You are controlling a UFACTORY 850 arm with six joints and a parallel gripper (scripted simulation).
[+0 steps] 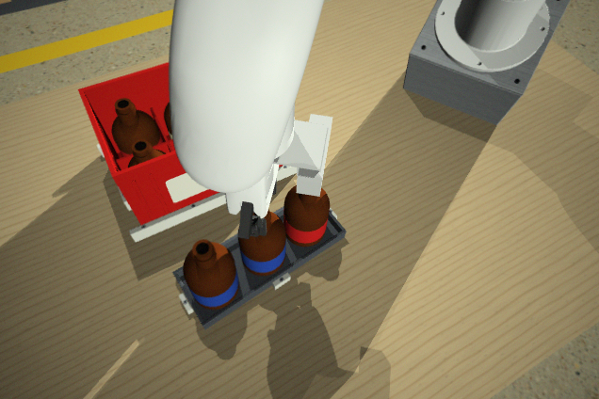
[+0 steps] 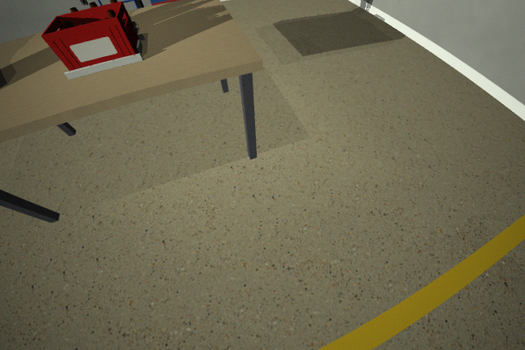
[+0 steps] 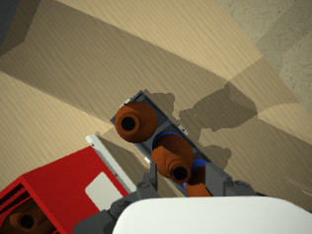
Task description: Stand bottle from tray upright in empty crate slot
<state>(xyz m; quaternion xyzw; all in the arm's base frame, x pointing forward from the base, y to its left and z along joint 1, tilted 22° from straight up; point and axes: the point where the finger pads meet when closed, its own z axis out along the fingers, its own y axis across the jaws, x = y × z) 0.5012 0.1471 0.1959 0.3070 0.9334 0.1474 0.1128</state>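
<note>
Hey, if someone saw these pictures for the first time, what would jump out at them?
The big white arm fills the top view, hanging over a grey tray of three brown bottles. Its gripper sits above the middle bottle, jaws open on either side of the neck. Beside the tray stands a bright red crate already holding bottles.
</note>
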